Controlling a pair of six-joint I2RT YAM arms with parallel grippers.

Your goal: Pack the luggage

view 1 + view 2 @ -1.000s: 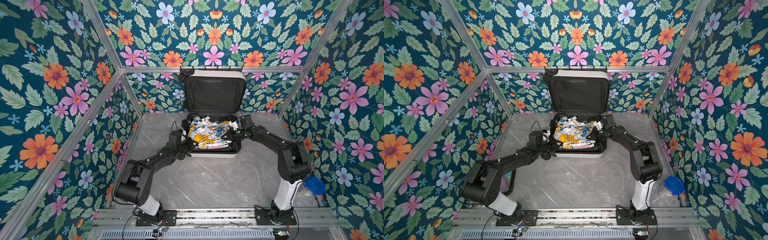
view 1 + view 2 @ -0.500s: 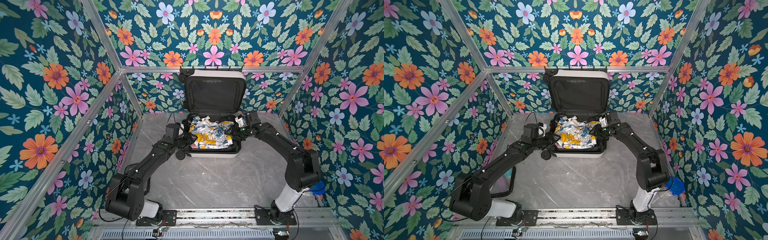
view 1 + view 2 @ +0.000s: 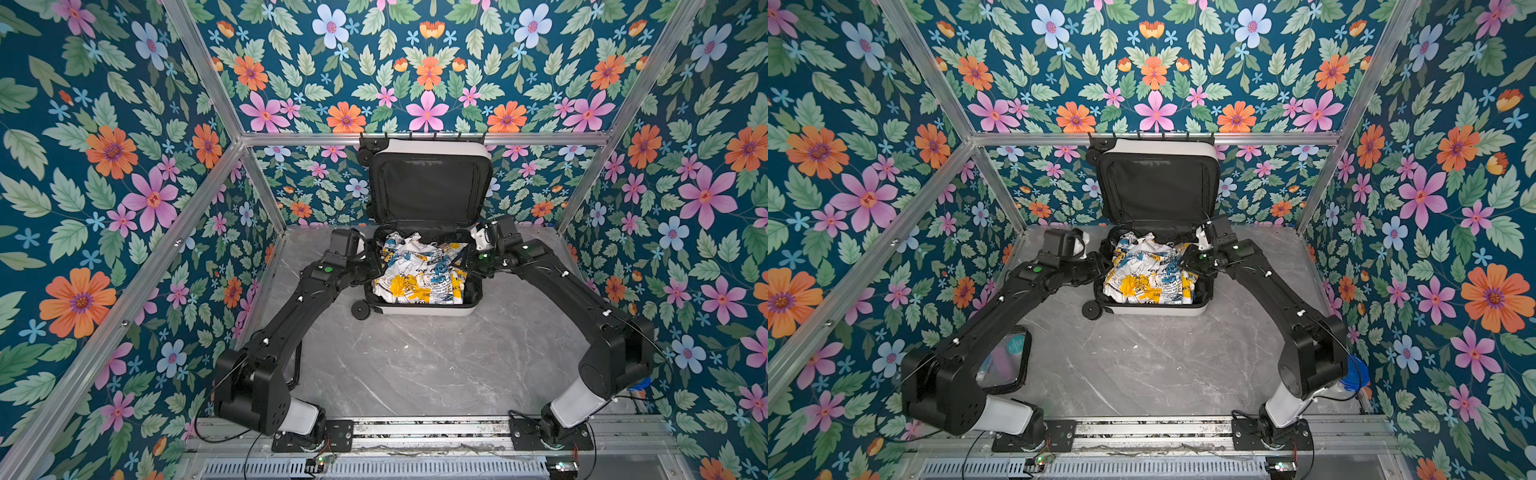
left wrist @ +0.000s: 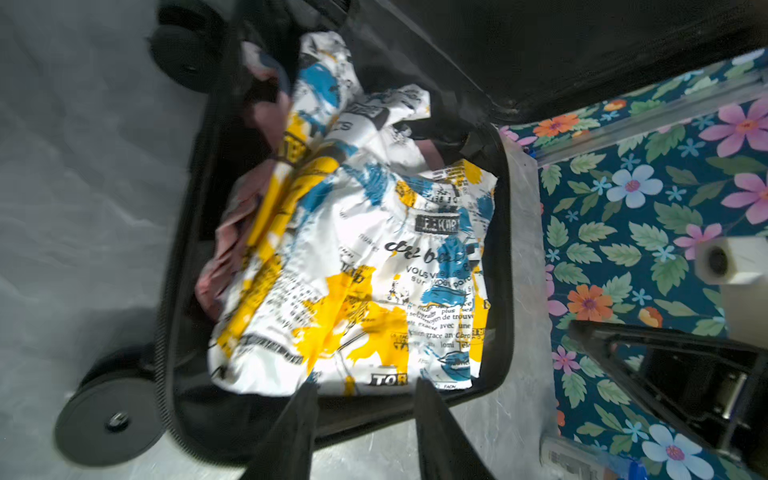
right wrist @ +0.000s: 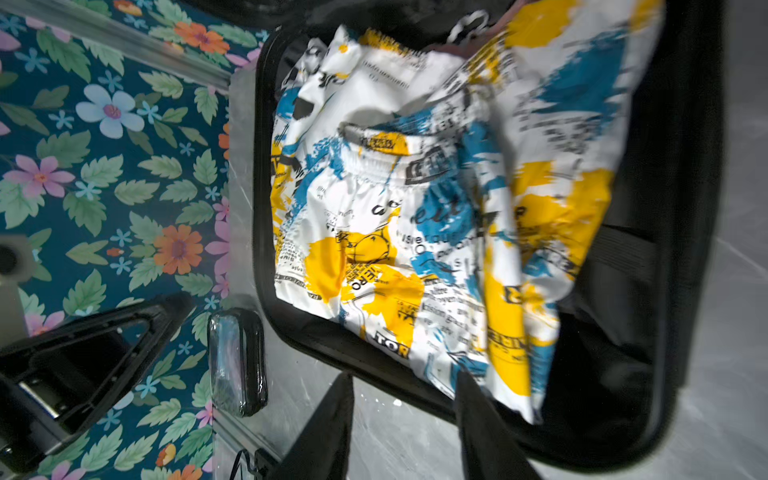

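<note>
White luggage (image 3: 419, 311) is lying open between left gripper (image 4: 365, 388) and right gripper (image 5: 404, 374), both part-open, empty; toiletry pouch (image 3: 1011, 357) is sitting nearer the left arm (image 3: 1000, 307).

Luggage (image 3: 420, 309): smooth, hard white shell with a faint sheen. Lining (image 3: 428, 191): matt black woven cloth. Wheel (image 3: 360, 310): matt black plastic. Garment (image 3: 419, 270): crumpled printed cloth, lightly glossy. Desk (image 3: 415, 365): smooth grey marble-patterned surface. Frame rail (image 3: 299, 137): bare brushed metal. Pouch (image 3: 1007, 361): clear glossy plastic with black edging.
</note>
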